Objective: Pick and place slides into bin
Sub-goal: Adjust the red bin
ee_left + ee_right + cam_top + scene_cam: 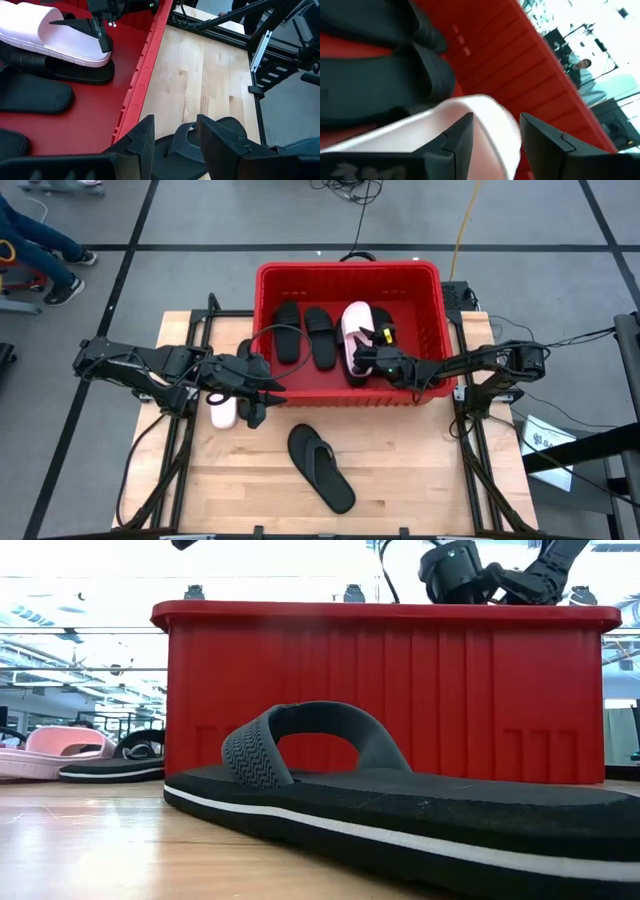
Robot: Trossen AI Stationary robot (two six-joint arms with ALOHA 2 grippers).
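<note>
The red bin [345, 268] stands at the table's far middle. Inside it lie black slides [303, 335] and a pale pink slide [355, 322], which rests on a black one [75, 74]. My right gripper [360, 362] is open inside the bin, its fingers either side of the pink slide's strap [420, 131]. My left gripper [270, 392] hovers open over the table left of the bin, touching nothing. A black thong slide [320, 468] lies flat on the table's near middle, and another pale slide [222, 415] lies under the left arm. My right gripper comes nearly level from the table's right, with one finger [67, 21] over the pink slide's strap and the other [103, 40] beside the slide's edge. I cannot tell whether either finger touches it. The slide lies on the black one.
A black slide [120, 768] and the pale one [55, 752] lie on the table left of the bin [390, 690]. Bare wood lies right of the thong slide [400, 805]. Metal arm frames [260, 55] line the table's sides. A person [40, 250] sits beyond the far left corner.
</note>
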